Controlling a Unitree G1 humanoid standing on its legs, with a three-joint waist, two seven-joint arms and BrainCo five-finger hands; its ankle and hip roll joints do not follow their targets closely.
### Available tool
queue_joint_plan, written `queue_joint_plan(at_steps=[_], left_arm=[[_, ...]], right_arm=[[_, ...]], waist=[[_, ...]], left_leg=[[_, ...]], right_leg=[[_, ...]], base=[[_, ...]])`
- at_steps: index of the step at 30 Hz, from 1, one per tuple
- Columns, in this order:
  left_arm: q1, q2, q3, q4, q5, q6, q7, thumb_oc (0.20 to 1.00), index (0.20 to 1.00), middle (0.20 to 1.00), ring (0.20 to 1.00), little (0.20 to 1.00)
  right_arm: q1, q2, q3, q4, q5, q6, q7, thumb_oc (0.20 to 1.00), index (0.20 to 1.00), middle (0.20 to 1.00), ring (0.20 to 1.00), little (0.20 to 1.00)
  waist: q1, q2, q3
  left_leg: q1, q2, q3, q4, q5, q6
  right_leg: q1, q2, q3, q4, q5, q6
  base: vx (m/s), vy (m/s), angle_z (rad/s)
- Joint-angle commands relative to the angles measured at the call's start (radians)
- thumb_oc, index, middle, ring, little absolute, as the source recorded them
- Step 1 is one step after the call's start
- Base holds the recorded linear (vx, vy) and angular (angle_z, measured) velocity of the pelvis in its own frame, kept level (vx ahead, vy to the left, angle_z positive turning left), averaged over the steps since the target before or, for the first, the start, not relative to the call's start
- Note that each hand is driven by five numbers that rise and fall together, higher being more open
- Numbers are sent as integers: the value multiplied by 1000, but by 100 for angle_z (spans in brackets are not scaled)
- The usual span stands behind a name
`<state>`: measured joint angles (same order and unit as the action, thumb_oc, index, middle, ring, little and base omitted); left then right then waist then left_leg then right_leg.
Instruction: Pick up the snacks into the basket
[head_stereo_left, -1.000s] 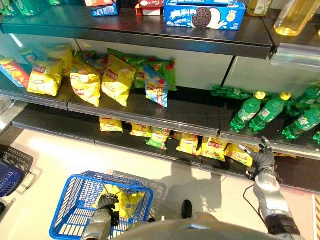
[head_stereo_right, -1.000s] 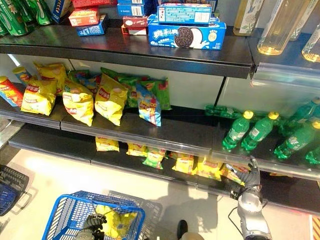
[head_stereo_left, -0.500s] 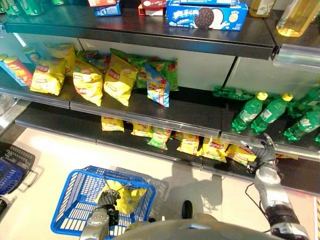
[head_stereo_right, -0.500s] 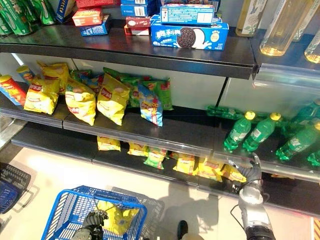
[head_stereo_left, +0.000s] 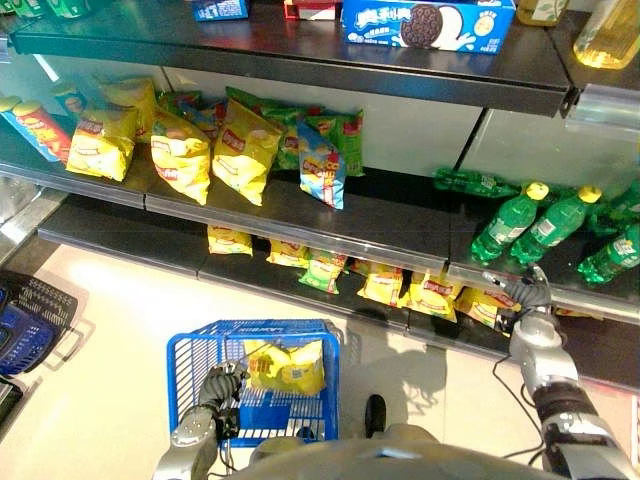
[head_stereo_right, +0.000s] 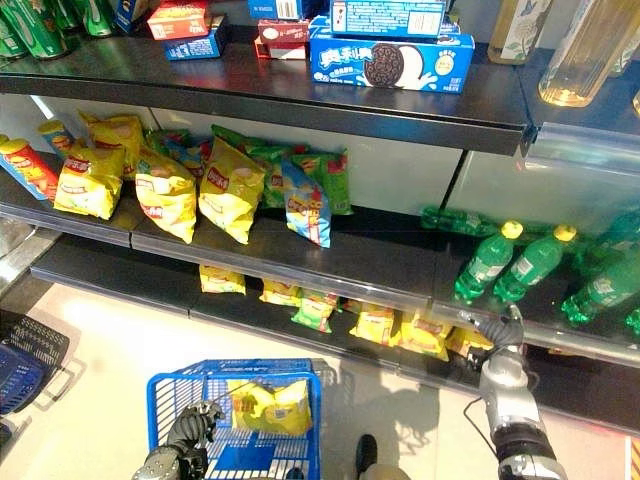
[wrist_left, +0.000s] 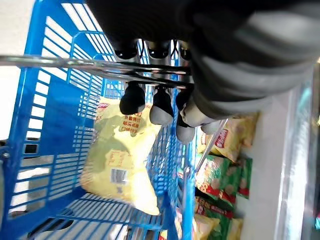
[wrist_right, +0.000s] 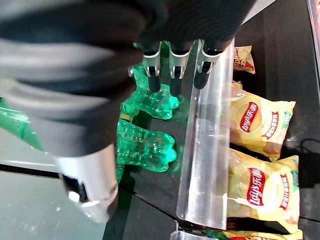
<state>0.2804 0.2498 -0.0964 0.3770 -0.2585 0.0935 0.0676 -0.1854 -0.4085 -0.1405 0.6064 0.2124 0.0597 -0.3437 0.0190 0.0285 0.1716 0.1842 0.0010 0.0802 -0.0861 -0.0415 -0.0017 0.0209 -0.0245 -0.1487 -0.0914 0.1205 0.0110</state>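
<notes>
The right hand, fingers extended and empty, is positioned at the shelf lip just beside the yellow snack bags; the basket handle is gripped by the left hand.

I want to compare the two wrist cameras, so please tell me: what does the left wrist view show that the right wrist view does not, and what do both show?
Left wrist view: the left hand with its fingers curled round the metal handle of the blue basket, and a yellow snack bag lying inside it.

Right wrist view: the right hand with its fingers extended, beside the green bottles and the clear shelf rail.

Both: yellow snack bags on the bottom shelf.
</notes>
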Motion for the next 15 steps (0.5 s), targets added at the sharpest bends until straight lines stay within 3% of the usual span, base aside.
queue_joint_plan(at_steps=[1,15], left_arm=[[-9,76,-12,-122,-20,-66,-4,200,200,200,200,200],[-14,63,7,-92,25,-49,-5,200,200,200,200,200]], right_arm=[[-92,-60,37,25,17,-25,-10,1000,1000,1000,1000,1000],[-39,-75,-4,-197,-34,-31,-5,1000,1000,1000,1000,1000]], waist=[[41,-37,-38],[35,-54,-53]], left_leg=[[-49,29,-51,0,8,-27],[-45,32,-47,0,5,-23]], right_leg=[[10,-137,2,99,-62,153],[13,-139,-1,98,-60,153]], base=[[0,0,0],[0,0,0]])
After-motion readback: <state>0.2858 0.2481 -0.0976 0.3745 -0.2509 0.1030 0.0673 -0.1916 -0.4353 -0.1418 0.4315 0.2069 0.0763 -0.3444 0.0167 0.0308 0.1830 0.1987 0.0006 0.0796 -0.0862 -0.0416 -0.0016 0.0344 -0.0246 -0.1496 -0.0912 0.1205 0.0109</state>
